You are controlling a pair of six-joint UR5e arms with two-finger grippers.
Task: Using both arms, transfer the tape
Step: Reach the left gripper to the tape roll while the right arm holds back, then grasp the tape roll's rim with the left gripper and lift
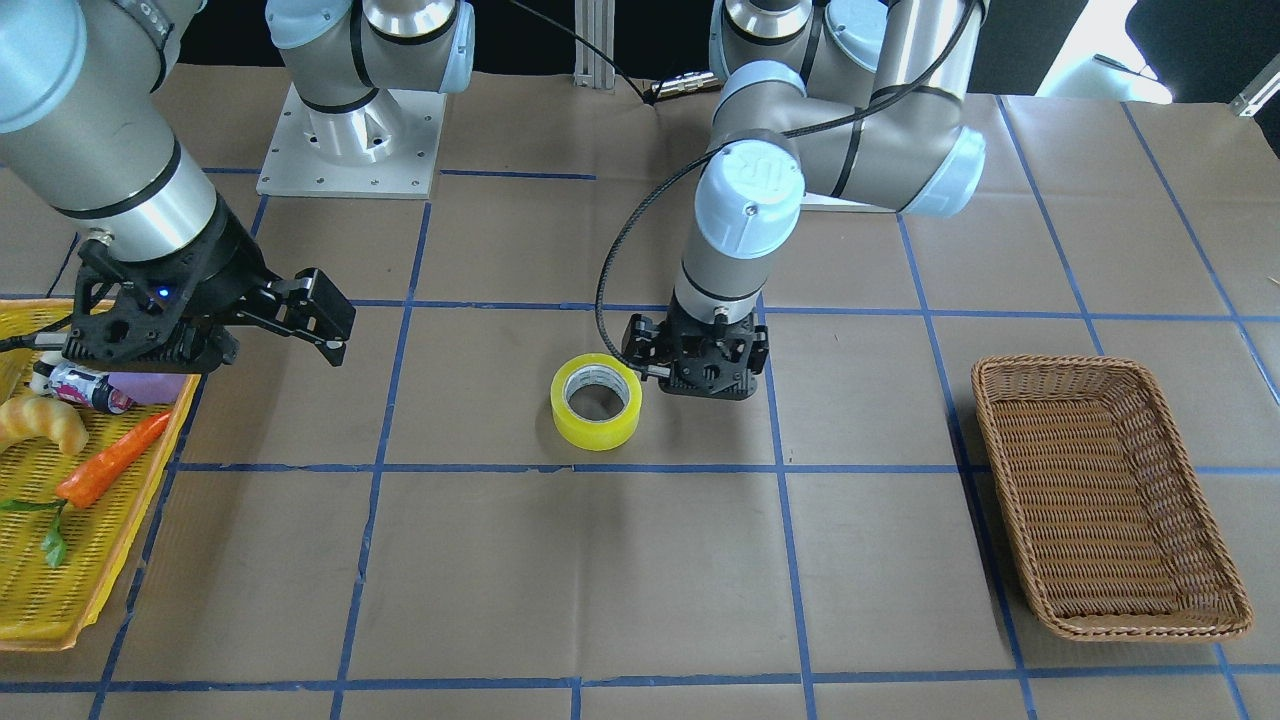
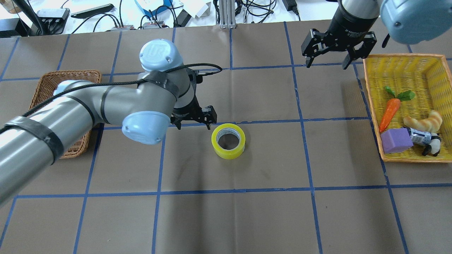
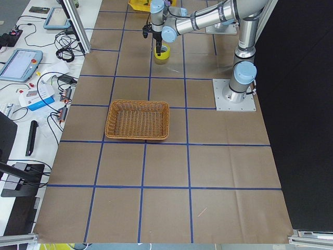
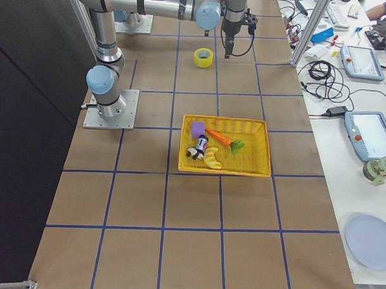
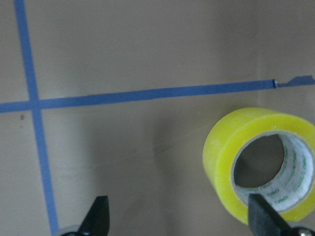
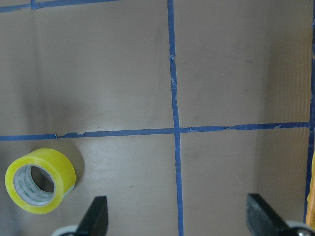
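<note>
The yellow tape roll [image 1: 592, 431] lies flat on the brown table near its middle, hole up, and shows in the overhead view [image 2: 228, 154]. My left gripper [image 1: 700, 385] points down, well above the table and to one side of the roll, open and empty [image 2: 194, 121]. In the left wrist view the roll [image 5: 219, 157] sits off to the right of the open gap [image 5: 179, 219], by the right fingertip [image 5: 261, 216]. My right gripper [image 2: 326, 58] is open and empty, raised by the yellow tray, far from the roll [image 6: 61, 169].
A wicker basket [image 2: 46, 84] stands on the left arm's side [image 1: 1010, 520]. A yellow tray [image 2: 402, 67] on the right arm's side holds a carrot [image 2: 389, 113], a croissant, a purple block and a small bottle. Blue tape lines grid the table.
</note>
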